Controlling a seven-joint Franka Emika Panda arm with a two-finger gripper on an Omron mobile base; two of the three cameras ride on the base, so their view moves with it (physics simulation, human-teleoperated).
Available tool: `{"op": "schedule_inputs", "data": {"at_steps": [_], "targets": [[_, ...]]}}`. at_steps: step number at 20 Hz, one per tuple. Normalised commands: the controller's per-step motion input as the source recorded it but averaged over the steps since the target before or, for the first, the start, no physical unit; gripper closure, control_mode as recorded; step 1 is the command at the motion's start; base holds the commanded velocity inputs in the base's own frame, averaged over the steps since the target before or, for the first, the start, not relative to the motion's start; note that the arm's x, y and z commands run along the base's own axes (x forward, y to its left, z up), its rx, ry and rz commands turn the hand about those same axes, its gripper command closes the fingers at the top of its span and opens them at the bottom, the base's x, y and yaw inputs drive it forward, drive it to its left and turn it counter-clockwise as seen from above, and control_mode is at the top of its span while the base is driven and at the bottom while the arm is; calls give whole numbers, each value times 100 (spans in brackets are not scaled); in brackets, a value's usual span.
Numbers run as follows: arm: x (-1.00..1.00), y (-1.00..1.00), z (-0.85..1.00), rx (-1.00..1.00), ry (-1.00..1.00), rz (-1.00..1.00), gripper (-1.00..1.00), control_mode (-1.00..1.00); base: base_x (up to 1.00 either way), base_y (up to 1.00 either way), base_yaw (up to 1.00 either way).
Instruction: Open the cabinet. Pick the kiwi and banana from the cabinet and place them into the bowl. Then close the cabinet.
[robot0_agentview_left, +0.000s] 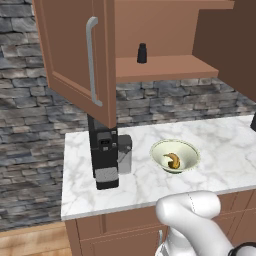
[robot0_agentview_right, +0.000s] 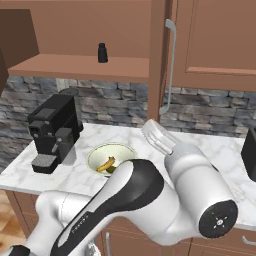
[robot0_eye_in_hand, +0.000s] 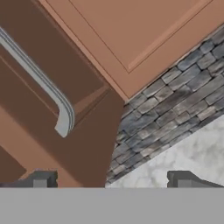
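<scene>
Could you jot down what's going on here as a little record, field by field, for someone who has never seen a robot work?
cabinet: both doors swung open
shelf: a small black bottle stands on it
bowl: on the marble counter, right of the coffee machine
banana: lying in the bowl
kiwi: cannot tell where it is
gripper: open, empty, facing the right door's silver handle
left to do: close the doors
</scene>
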Motion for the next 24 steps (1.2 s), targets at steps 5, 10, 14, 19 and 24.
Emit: {"op": "schedule_inputs", "data": {"at_steps": [5,10,14,19,24], "targets": [[42,-15,0,7,-1,3,-100,-100,0,0,0],[9,-12,0,4,-8,3,-100,-100,0,0,0],[2,0,0,1,-13,6,-100,-100,0,0,0],[37,1,0,0,-8,8,-100,-100,0,0,0],[52,0,0,1,-5,9,-100,-100,0,0,0]]}}
